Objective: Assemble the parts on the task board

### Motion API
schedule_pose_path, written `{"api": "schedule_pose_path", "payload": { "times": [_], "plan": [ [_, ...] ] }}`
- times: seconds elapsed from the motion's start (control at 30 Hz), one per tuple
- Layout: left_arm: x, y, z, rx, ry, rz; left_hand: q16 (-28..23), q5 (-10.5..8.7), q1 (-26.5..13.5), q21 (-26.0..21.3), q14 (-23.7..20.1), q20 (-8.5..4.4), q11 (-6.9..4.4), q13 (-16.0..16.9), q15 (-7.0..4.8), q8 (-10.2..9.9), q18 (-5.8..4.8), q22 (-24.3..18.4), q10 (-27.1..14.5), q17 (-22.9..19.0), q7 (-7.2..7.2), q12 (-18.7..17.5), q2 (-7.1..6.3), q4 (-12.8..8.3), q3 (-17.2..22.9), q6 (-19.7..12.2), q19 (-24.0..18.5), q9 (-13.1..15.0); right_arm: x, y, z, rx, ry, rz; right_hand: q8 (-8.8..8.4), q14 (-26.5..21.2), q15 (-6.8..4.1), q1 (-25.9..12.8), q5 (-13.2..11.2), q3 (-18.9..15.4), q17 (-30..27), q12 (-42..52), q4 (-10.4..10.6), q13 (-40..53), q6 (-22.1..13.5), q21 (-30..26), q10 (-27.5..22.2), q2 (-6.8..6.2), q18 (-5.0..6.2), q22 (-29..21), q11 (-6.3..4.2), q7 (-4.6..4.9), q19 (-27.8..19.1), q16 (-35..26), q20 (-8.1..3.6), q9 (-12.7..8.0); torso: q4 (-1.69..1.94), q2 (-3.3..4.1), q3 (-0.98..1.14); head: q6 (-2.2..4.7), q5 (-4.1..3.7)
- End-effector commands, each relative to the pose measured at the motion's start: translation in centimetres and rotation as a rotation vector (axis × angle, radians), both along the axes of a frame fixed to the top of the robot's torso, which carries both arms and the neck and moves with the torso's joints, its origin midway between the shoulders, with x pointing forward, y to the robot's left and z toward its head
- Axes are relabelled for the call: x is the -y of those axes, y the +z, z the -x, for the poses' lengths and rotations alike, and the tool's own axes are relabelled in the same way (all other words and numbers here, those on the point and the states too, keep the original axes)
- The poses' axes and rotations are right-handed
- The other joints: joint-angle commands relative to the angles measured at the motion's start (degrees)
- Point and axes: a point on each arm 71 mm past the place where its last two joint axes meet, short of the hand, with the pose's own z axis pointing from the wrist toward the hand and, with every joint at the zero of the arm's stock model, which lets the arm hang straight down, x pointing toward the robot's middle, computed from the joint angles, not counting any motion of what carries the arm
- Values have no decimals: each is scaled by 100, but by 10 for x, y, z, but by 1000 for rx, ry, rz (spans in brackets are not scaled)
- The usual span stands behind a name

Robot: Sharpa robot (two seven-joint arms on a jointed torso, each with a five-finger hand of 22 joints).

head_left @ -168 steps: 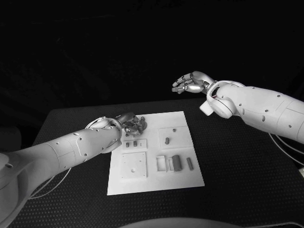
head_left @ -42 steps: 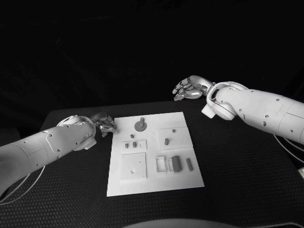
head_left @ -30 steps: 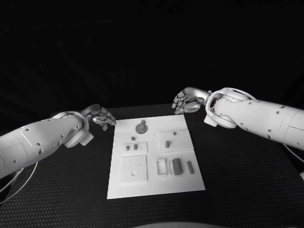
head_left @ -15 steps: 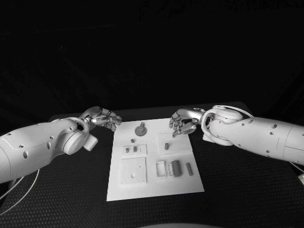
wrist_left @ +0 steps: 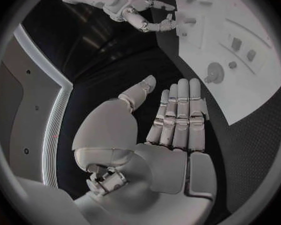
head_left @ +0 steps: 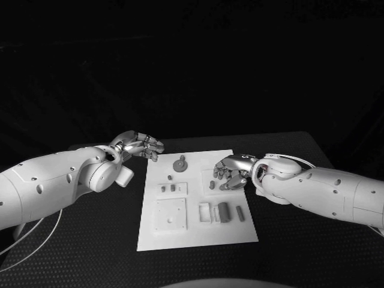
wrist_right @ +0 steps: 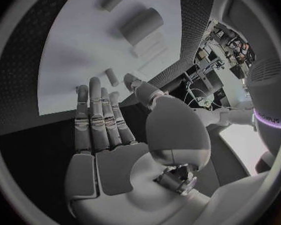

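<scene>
While left hand (head_left: 140,146) hangs empty off task board (head_left: 196,237), right hand (head_left: 232,171) spreads empty above it

Left hand (head_left: 140,146) empty, fingers (wrist_left: 178,116) straight, together; right hand (head_left: 233,171) empty, fingers loosely curled

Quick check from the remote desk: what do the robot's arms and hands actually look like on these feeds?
Both arms are smooth white shells with small dark screw holes and rounded wrist housings. The left hand and right hand are silvery metal with segmented fingers and pale palm pads. A thin pale cable loops at the right wrist, and another trails beneath the left arm.
</scene>
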Motion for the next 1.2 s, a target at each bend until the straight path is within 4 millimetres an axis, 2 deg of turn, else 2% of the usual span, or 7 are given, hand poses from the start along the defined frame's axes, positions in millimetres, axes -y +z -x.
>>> {"api": "schedule_pose_path", "payload": {
  "times": [0.03,0.4,0.57,0.67,0.83,0.97,1.2],
  "plan": [
    [2,2,-1,13,-5,33,-64,-1,-64,-54,-24,24,33,-32,50,-21,-25,-12,-75,19,7,-39,-2,1,-35,-42,-44,0,-4,-1,0,55,12,15,-26,16,16,-7,3,1,10,-29,46,-6,-36,-26,-42,-68,118,10,9,6,42,-41,8,-9,15,-68,-22,-26,35],
    [2,2,0,6,-1,40,-154,-1,-87,-114,-69,61,52,-62,87,-17,-20,-23,-95,57,19,-18,7,5,-69,-45,-94,4,1,-4,-10,66,-23,38,-24,16,23,20,5,24,35,-64,79,-2,-43,-43,-59,-65,118,24,17,13,43,-64,7,-12,25,-77,-30,-26,54],
    [3,2,0,8,0,39,-160,0,-81,-115,-53,63,45,-65,88,-8,-10,-19,-80,78,36,-4,18,7,-71,-28,-83,8,8,-6,-20,80,-56,52,5,51,12,200,7,76,102,-88,-92,16,-11,-72,-13,136,118,57,7,27,70,-96,-2,-10,31,-64,-28,-30,61],
    [2,3,0,10,2,39,-163,0,-80,-116,-46,64,41,-65,88,-4,-7,-17,-72,87,38,3,18,9,-73,-21,-78,9,10,-6,-26,95,-73,60,24,87,2,228,8,104,126,-91,-110,22,20,-69,6,181,118,69,-1,20,104,-92,-6,-5,29,-60,-25,-42,76],
    [3,3,1,12,-1,42,-167,0,-81,-116,-37,65,36,-65,87,1,-4,-14,-60,99,37,12,18,12,-76,-13,-71,11,10,-8,-34,114,-89,78,45,129,-9,222,5,112,152,-90,-110,29,59,-63,33,209,118,84,-11,9,149,-86,-15,1,29,-54,-17,-68,93],
    [3,3,2,11,-3,43,-169,1,-82,-117,-32,65,33,-66,86,4,-2,-12,-54,107,35,17,20,15,-78,-8,-66,12,9,-8,-39,132,-104,90,61,181,-31,193,5,119,185,-73,-93,45,94,-56,96,267,118,100,-34,-4,204,-78,-29,3,51,-26,-14,-78,93],
    [3,4,3,9,-8,46,-176,1,-92,-119,-25,66,29,-67,85,9,0,-8,-45,122,31,25,26,27,-83,3,-60,14,14,-9,-47,150,-142,123,120,297,-98,69,5,137,277,-30,-30,88,241,-54,266,493,118,139,-97,16,334,-54,-73,10,80,6,-18,-76,67]
  ]
}}
